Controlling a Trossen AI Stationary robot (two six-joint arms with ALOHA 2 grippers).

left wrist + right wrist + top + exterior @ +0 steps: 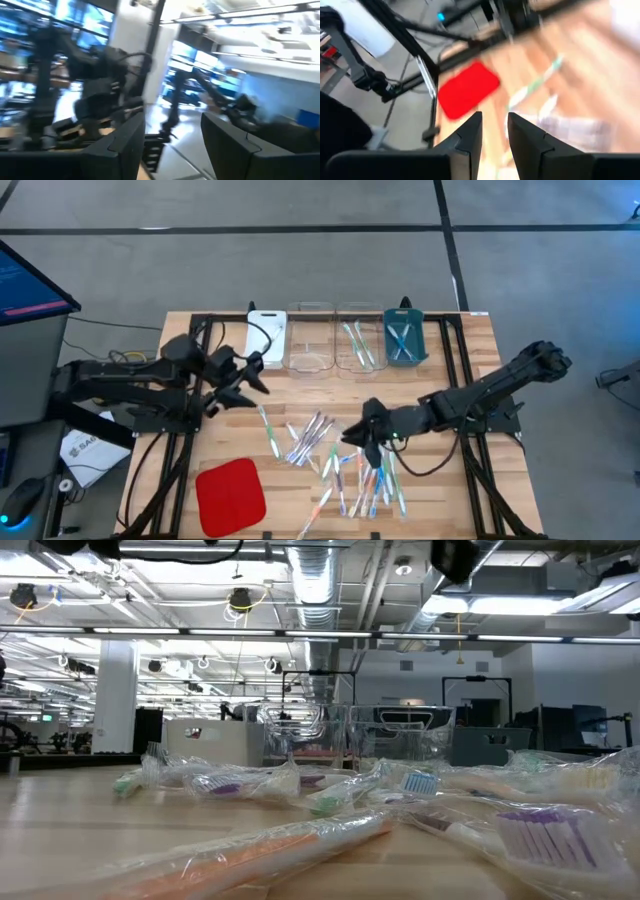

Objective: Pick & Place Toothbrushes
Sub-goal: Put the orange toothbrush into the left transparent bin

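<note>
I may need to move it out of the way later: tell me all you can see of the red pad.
The red pad is a flat, roughly square sheet with rounded corners, plain bright red, soft-looking like foam or silicone. It lies flat on the wooden table near the front left corner, turned slightly askew. Nothing rests on it or touches it; the pile of toothbrushes lies apart to its right. It also shows past the right gripper.

The bench (470,360) was pale wood with a visible plank grain and a smooth, faintly shiny top. The toothbrushes (345,465) lay in glossy, crinkled clear plastic wrappers. The two middle trays (310,338) were clear, shiny plastic. The red pad (230,496) looked matt. The pincer fingers (470,137) were matt black.
</note>
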